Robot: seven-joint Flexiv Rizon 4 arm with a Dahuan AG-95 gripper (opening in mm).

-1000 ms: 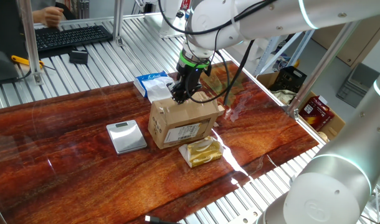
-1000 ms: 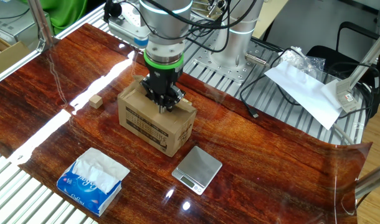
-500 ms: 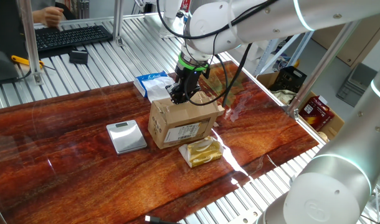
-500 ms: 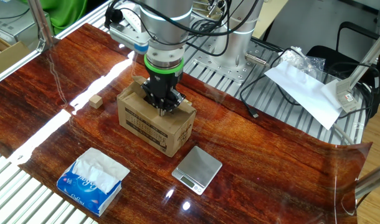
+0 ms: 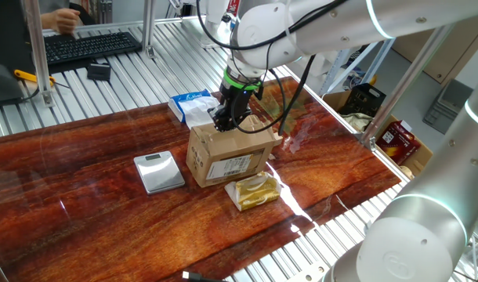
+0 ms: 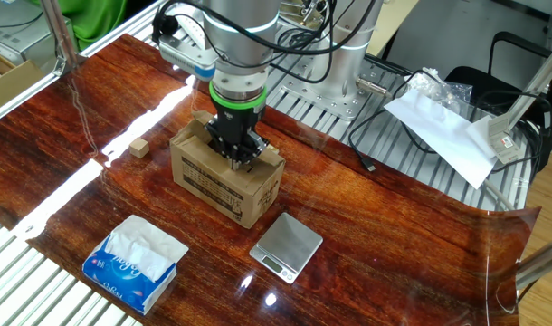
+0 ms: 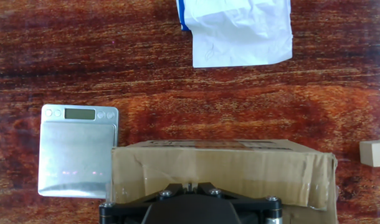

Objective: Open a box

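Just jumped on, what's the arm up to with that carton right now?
The gripper is down on top of the box, fingertips at the flaps, some of which already stand partly up. Whether it has hold of a flap isn't visible. The box sits on the table between a small scale, a tissue pack and a yellow packet.

A lab: keyboard point(image 5: 90, 45), metal racks, cabling.

Box point(image 5: 229, 153) between scale point(image 5: 158, 171) and yellow packet point(image 5: 253, 190).
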